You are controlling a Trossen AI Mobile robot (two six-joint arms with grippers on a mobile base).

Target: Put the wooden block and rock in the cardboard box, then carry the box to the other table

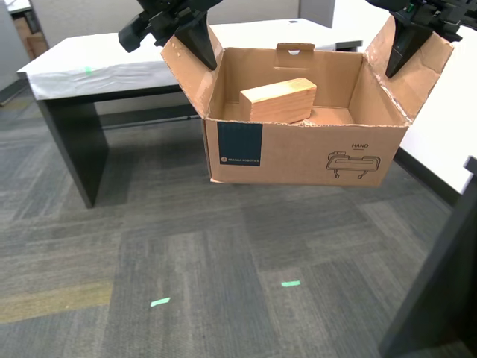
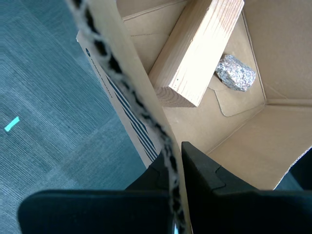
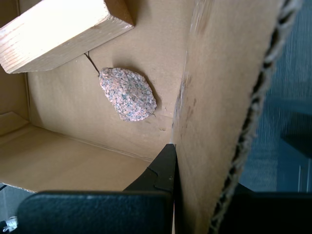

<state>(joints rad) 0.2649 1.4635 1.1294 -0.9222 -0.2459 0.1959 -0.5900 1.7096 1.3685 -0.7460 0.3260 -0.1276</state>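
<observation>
Box (image 1: 298, 149), brown corrugated cardboard w/ a dark blue label patch and a black line drawing on the front, is hanging in the air over grey patterned carpet (image 1: 186, 253), between the two tables. My second gripper (image 1: 197, 41) is pinching the side flap at the exterior view's left. Its black fingers are pressing narrow on both faces of the flap, w/ the fluted edge showing between them. My first gripper (image 1: 399, 52) is clamping the flap at the exterior view's right the same way.

Block (image 1: 277, 101), pale smooth wood w/ visible grain, rectangular, is lying inside on the box floor, angled to the walls. Rock (image 2: 235, 73), lumpy, speckled grey-pink, rough, is sitting on the box floor just beside the block, nearer the first gripper's side.

Other table (image 1: 112, 67), w/ a pale wrinkled sheet and a green mark, is standing behind the box at the exterior view's left. Two green tape bits (image 1: 160, 302) are lying on the carpet.
</observation>
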